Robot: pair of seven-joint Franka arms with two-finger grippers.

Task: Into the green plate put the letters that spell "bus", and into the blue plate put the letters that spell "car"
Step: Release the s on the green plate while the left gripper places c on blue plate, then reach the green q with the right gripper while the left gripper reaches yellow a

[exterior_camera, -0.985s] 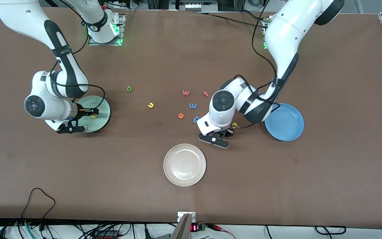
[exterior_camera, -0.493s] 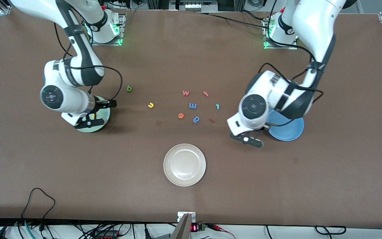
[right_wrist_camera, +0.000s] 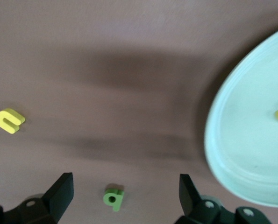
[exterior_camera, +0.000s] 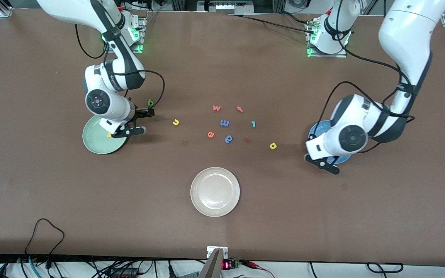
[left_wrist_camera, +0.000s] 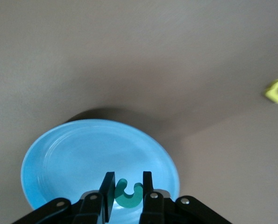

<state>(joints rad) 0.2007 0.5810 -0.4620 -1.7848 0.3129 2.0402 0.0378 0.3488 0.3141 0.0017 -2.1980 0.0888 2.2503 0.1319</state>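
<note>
Over the blue plate (left_wrist_camera: 59, 158), toward the left arm's end of the worktop (exterior_camera: 323, 216), the left gripper (left_wrist_camera: 128, 193) has its jaws clamped on the teal "c" (left_wrist_camera: 127, 195). The yellow "a" (exterior_camera: 273, 145) lies on the bare worktop near that plate, and the thin teal "r" (exterior_camera: 253, 124) lies farther from the front camera. Toward the right arm's end, the right gripper (right_wrist_camera: 124, 193) hangs with jaws wide apart above the dark green "b" (right_wrist_camera: 113, 198), just beside the green plate (exterior_camera: 95, 141). The yellow "s" (exterior_camera: 109, 135) rests in that plate. The yellow "u" (exterior_camera: 175, 122) lies on the worktop, well apart from both plates.
</note>
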